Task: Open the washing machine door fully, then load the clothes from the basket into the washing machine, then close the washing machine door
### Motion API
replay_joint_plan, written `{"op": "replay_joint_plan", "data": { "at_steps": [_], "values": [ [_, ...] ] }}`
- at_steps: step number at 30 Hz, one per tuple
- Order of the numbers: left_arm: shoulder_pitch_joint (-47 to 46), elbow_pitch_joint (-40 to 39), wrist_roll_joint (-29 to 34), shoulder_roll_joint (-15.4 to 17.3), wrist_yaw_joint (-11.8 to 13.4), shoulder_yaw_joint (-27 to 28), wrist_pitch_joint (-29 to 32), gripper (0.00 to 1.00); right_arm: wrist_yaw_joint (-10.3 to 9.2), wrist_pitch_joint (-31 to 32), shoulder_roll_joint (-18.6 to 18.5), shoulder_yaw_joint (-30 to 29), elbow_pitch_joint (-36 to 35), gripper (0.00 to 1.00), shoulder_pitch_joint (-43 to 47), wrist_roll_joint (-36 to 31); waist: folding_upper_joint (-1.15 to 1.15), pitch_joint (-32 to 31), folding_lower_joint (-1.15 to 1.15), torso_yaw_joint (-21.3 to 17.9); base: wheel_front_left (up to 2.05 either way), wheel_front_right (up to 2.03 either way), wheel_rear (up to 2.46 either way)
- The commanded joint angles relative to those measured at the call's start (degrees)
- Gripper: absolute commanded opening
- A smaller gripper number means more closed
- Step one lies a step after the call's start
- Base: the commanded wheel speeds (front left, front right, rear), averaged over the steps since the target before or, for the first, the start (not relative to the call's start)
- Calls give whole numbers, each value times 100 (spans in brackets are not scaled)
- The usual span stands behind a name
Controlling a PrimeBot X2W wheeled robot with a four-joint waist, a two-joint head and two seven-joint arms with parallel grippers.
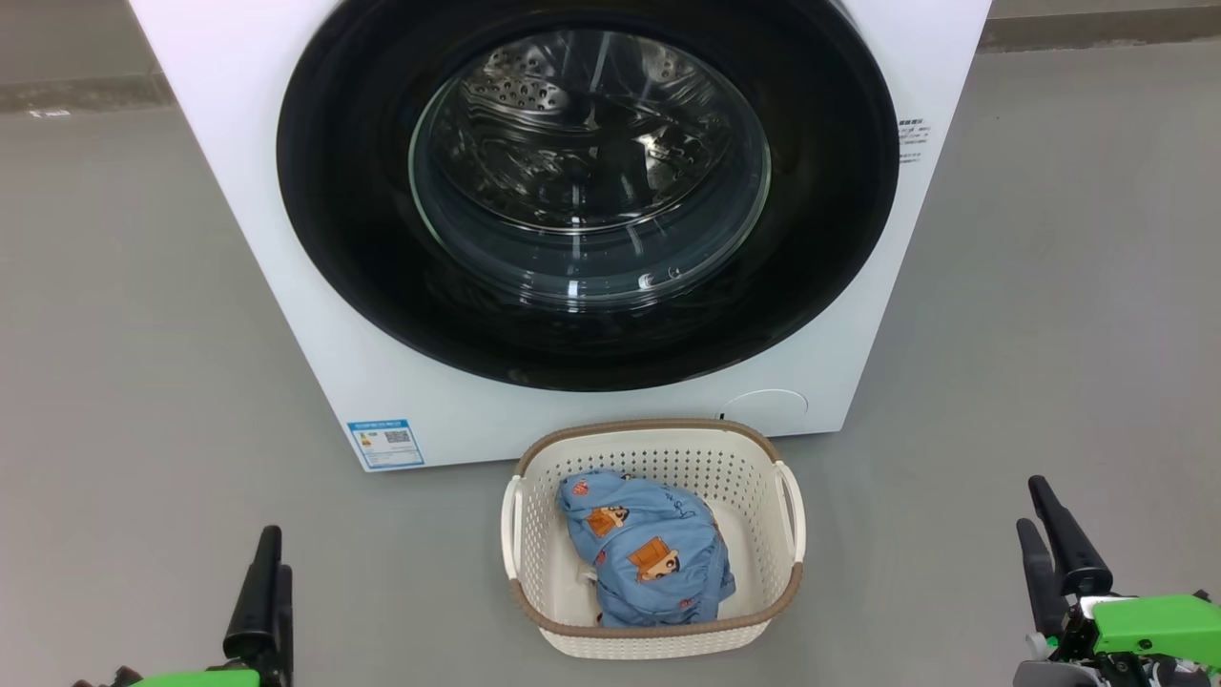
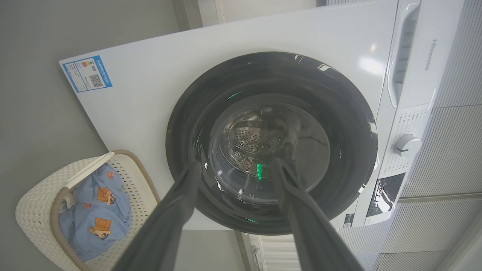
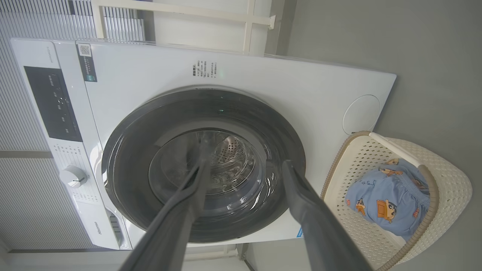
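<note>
White washing machine [image 1: 238, 143], glossy black door [image 1: 343, 239]; cream perforated basket [image 1: 658, 458], brown rim [image 1: 658, 630]; light-blue clothes [image 1: 630, 582], orange-brown figures [image 1: 654, 556].

Heads up: in the head view the washing machine [image 1: 229, 143] gets chopped off at 12 o'clock, and so does the top rim of the washing machine door [image 1: 334, 191]. The left gripper [image 1: 275, 553] at 7 o'clock and the right gripper [image 1: 1032, 504] at 5 o'clock are both cut by the bottom edge. The print on the blue label [image 1: 385, 444] is too tiny to read. The clothes [image 1: 649, 558] hide part of the basket [image 1: 658, 448] floor, and you can't tell what garment it is. In the wrist views the left fingers [image 2: 169, 222] and right fingers [image 3: 180, 214] are blurry at 6 o'clock and cover bits of the door.
</note>
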Motion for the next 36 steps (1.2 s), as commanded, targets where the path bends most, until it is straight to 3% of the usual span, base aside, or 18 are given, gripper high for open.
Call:
{"op": "replay_joint_plan", "data": {
  "at_steps": [1,11,12,13,21,36],
  "values": [
    [-223,-179,128,122,-11,12,-60,100,14,-54,-130,-2,-186,100,-207,-109,0,-5,0,3,0,0,0],
    [-307,-135,1223,288,93,-91,-291,100,15,-289,-396,117,-235,100,-194,-1186,0,-46,0,28,0,0,0],
    [-303,-227,2362,357,172,-255,-443,100,17,-369,-489,171,-271,100,-207,-2592,0,-73,0,41,0,0,0],
    [-304,-232,2459,358,177,-267,-460,100,17,-372,-494,177,-283,100,-206,-2723,0,-76,0,41,0,0,0],
    [-310,-255,3241,412,225,-377,-595,100,18,-409,-510,215,-387,100,-181,-3607,0,-89,0,49,0,0,0],
    [-302,-218,4264,431,213,-447,-831,100,20,-486,-502,168,-516,100,-106,-4632,0,-105,0,85,0,0,0]
  ]
}}
